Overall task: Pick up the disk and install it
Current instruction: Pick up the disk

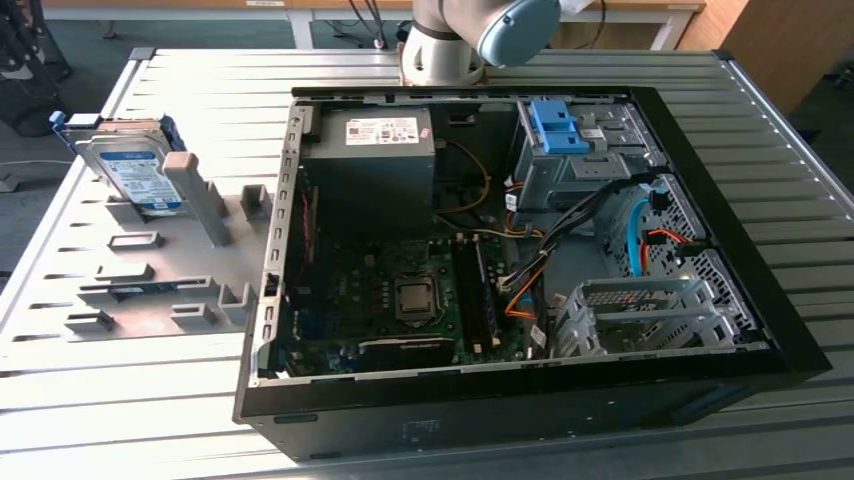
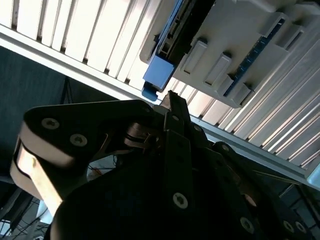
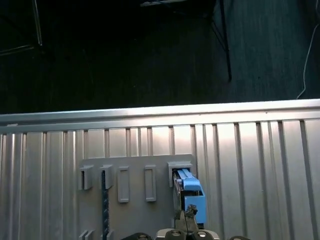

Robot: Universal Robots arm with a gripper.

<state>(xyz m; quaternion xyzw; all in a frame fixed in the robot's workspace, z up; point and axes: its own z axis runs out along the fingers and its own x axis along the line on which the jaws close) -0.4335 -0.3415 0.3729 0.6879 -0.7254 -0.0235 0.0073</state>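
The disk (image 1: 134,165) stands on edge in a slot of the grey holder plate (image 1: 160,290) at the exterior view's left, its white-and-blue label facing out and a blue bracket around it. In the first wrist view the disk (image 3: 189,192) is seen edge-on with its blue bracket end, just ahead of my gripper (image 3: 187,231). In the second wrist view the dark gripper (image 2: 176,104) points towards the disk's blue bracket (image 2: 160,72), with a gap between them. Nothing is held.
An open computer case (image 1: 747,300) lies on the slatted metal table (image 1: 747,110). Inside are a grey box with a white sticker (image 1: 374,160), a drive cage with a blue latch (image 1: 554,125), a metal bay (image 1: 641,315) and loose cables. The arm's base (image 1: 447,40) is behind the case.
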